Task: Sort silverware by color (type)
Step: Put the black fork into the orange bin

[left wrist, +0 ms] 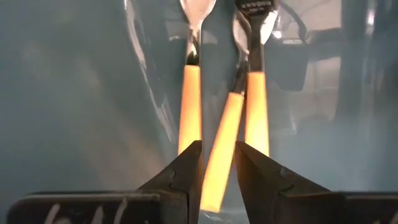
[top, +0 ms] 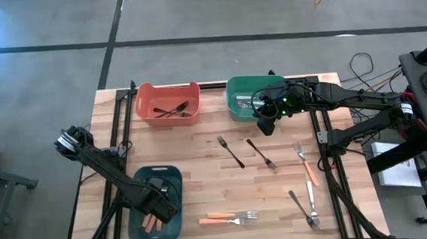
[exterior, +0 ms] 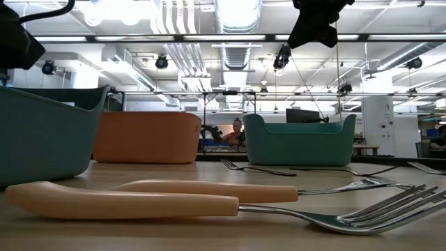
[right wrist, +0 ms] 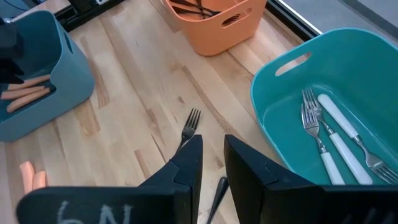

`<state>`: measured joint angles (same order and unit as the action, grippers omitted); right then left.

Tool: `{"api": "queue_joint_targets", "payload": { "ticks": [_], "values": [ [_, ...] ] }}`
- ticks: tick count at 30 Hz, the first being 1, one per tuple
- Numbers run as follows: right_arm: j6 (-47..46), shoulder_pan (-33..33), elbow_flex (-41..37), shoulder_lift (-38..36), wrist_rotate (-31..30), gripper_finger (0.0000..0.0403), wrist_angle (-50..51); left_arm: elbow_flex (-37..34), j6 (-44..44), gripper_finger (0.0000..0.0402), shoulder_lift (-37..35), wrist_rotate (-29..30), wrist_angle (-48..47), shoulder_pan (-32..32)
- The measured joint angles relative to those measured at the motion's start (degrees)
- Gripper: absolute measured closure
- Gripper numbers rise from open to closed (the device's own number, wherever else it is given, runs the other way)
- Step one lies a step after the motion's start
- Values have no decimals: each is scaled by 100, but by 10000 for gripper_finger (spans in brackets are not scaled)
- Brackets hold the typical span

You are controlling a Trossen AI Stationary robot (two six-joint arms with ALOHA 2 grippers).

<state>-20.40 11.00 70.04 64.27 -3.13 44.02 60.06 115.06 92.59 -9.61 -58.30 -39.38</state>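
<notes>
From above, the wooden worktop [top: 202,165] carries three bins: an orange bin [top: 168,102] with black pieces in it, a green bin [top: 251,96] beside it, and a dark blue bin [top: 156,202] near the front left. The left tool [top: 157,220] is down inside the blue bin, over orange-handled pieces. The right tool [top: 266,122] hangs at the green bin's front edge. Loose on the boards lie two black forks [top: 231,151], a pair of orange-handled forks [top: 229,218] near the front, and three more pieces [top: 307,181] to the right.

At worktop height, the orange-handled pair [exterior: 139,199] lies close to the camera, tines pointing right; the three bins stand behind, and a person [exterior: 237,131] shows far back in the room.

The left wrist camera looks down into the blue bin — three orange handles [left wrist: 190,106] lie on its floor, and the left tool's fingers [left wrist: 180,174] stand narrowly apart on either side of the middle handle; I cannot tell whether they touch it.

The right wrist camera shows the right tool's fingers [right wrist: 186,165] close together with a slim gap, holding nothing, above a black fork [right wrist: 191,127] on the boards. White-handled forks [right wrist: 336,140] lie in the green bin.
</notes>
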Motion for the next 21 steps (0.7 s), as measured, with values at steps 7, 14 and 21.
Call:
{"api": "queue_joint_targets", "payload": {
  "ticks": [7,14,21],
  "values": [
    [-37,0,0,2,3,344,-23,452,-555,323,-82,0,-61,-4],
    [-216,2,0,0,8,344,-359,1295,-1303,323,-94,168,-973,35],
    [-311,0,0,1,17,344,-688,2275,-2272,331,-131,912,-1840,150]
  ]
}}
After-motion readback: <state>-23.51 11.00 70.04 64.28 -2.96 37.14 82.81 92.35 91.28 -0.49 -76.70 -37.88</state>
